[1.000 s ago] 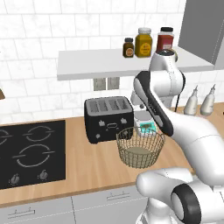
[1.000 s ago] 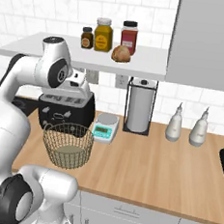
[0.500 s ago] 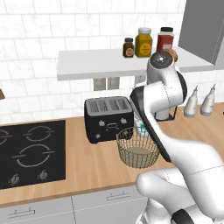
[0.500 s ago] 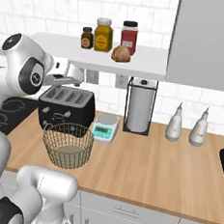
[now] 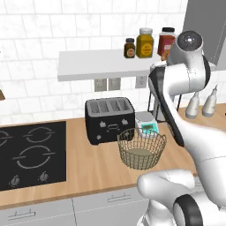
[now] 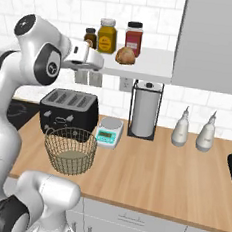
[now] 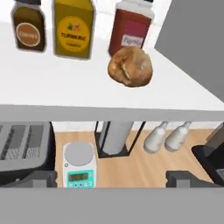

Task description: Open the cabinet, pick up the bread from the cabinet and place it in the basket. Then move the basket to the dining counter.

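White arm raised high, elbow bent, tool (image 7: 111, 177) level, fingers apart

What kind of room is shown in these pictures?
Most likely a home kitchen, rendered in simulation. A black stove is set into a wood worktop, a black toaster stands beside it, and a white shelf holds jars and a bread roll.

Rendered home kitchen. Evidence: white tile backsplash, wood worktop (image 6: 172, 173) with black induction hob (image 5: 26, 154), four-slot toaster (image 5: 109, 119), digital kitchen scale (image 6: 109, 131), paper towel holder (image 6: 145, 110), two white bottles (image 6: 194, 129). Jars (image 7: 72, 26) and a bread roll (image 7: 130, 66) on a white shelf (image 7: 65, 87); grey drawers below.
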Available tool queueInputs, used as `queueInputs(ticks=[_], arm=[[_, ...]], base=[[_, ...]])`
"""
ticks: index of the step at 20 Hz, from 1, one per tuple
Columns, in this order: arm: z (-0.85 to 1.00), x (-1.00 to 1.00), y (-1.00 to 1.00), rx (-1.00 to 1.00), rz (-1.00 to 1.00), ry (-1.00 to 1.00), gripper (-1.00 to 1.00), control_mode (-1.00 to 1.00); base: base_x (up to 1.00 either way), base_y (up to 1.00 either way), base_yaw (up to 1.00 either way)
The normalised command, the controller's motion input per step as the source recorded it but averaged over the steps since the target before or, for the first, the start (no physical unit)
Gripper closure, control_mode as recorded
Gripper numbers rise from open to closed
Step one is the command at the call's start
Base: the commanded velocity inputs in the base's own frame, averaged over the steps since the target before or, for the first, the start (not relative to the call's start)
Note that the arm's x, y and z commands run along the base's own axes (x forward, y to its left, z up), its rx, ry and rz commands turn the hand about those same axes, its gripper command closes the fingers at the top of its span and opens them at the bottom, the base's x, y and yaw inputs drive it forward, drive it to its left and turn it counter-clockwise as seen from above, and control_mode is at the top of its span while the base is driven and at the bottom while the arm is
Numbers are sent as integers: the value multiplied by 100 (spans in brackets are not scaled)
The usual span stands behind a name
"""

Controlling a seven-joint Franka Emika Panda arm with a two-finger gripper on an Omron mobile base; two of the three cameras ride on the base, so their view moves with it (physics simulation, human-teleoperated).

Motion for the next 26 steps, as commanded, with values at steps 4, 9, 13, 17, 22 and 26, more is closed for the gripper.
queueInputs(ticks=[4, 9, 13, 17, 22, 26], arm=[[40, 48, -49, 17, -2, 0, -100, -100], [12, 65, -57, 23, 0, 0, -100, -100], [-1, 79, -57, 15, 0, 0, -100, -100], [1, 90, -25, 8, 1, 0, -100, -100], [-7, 84, -1, 5, 9, 3, -100, -100], [-9, 58, 0, 1, 8, 0, -100, -100]], base=[[0, 0, 0], [0, 0, 0], [0, 0, 0], [0, 0, 0], [0, 0, 0], [0, 0, 0]])
